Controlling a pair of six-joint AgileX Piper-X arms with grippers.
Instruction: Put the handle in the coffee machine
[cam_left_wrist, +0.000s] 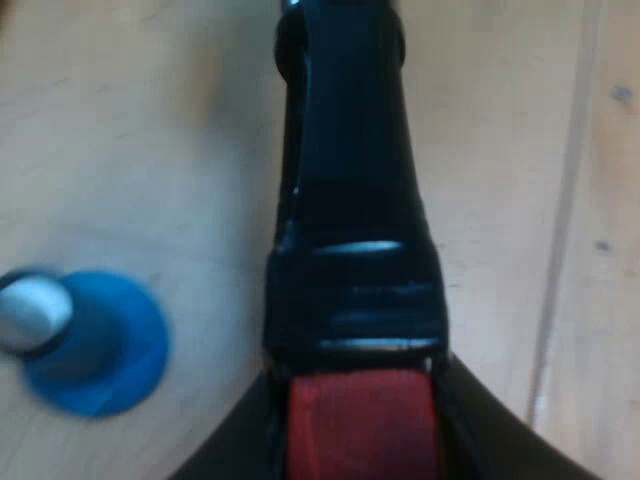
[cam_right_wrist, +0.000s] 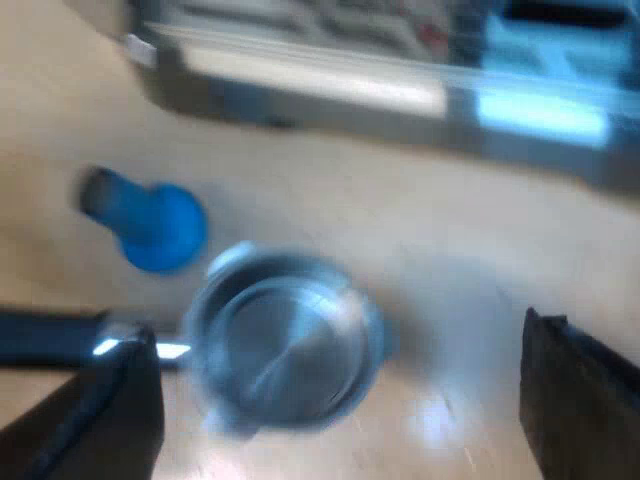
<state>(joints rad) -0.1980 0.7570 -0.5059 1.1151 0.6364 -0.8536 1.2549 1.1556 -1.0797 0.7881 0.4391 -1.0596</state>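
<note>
Left gripper (cam_left_wrist: 360, 440) of two black fingers, closed from both sides on the red end (cam_left_wrist: 360, 410) of a glossy dark handle (cam_left_wrist: 350, 200); handle extending away from the fingers over a pale wooden table (cam_left_wrist: 130, 130). Blue tamper (cam_left_wrist: 95, 345) with a flared round base and a pale, silvery top, on the table beside the handle, apart from it. Right gripper (cam_right_wrist: 335, 335), black fingers spread wide, holding nothing, poised above the round shiny metal holder (cam_right_wrist: 285, 345); holder's cup open upward, between the two fingers as seen from above, contact with either not discernible. Dark handle (cam_right_wrist: 45, 335) leading off from the cup's rim. Blue tamper (cam_right_wrist: 150, 225) near the cup, not touching. Grey-fronted espresso machine (cam_right_wrist: 400, 90) beyond, well apart from the holder; holder not in the machine, out over the table (cam_right_wrist: 420, 240).
</note>
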